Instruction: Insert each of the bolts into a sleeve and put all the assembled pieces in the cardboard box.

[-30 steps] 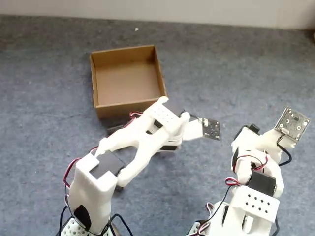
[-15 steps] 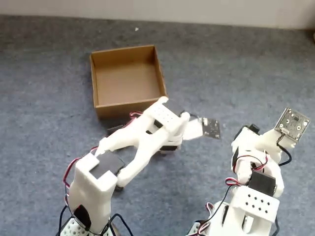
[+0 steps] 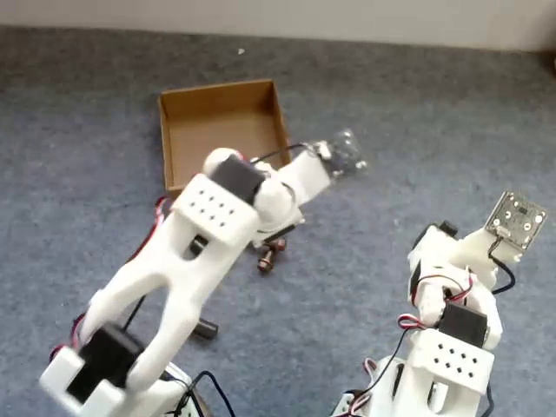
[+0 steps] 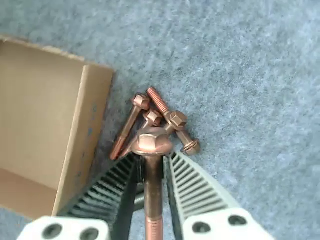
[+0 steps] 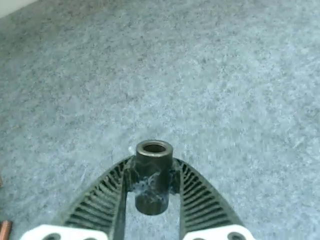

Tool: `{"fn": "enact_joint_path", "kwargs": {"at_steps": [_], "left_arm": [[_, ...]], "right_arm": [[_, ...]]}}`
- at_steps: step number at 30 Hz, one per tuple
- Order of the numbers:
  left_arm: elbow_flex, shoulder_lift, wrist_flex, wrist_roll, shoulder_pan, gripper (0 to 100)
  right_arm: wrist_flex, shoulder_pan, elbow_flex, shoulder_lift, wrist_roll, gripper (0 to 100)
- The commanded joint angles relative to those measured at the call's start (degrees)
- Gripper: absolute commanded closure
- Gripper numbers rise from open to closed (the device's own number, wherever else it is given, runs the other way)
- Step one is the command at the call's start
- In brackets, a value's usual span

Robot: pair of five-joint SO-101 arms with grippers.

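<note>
Left hand (image 4: 153, 156) grips bolt (image 4: 152, 143) | right hand (image 5: 152, 162) grips sleeve (image 5: 152, 176) | cardboard box (image 3: 219, 130) (floor showing)

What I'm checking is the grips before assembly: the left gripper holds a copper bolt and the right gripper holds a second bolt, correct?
Not quite. The left gripper does hold a copper bolt, but the right gripper holds a dark sleeve, not a second bolt. The right wrist view shows the hollow cylinder clamped between its fingers.
</note>
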Motion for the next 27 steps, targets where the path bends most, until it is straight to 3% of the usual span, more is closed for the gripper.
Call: {"fn": "enact_joint_path", "kwargs": {"at_steps": [1,8,14,27], "left_arm": [[2.5,-11.7,0.0,8.6,-0.6,99],[9.3,-22.3,-6.4,27.5,-3.6,99],[14.5,-31.0,-9.0,29.2,-5.3,99],[33.8,-54.8,-28.6,41.4,-9.4,99]], "right_arm": [[3.9,-5.3,-2.4,-2.3,-0.4,99.4],[4.5,-14.4,-3.1,-13.0,0.0,99.4],[5.6,-21.8,-3.1,-18.9,0.0,99.4],[1.6,-38.0,-2.7,-19.2,-0.4,99.4]]}}
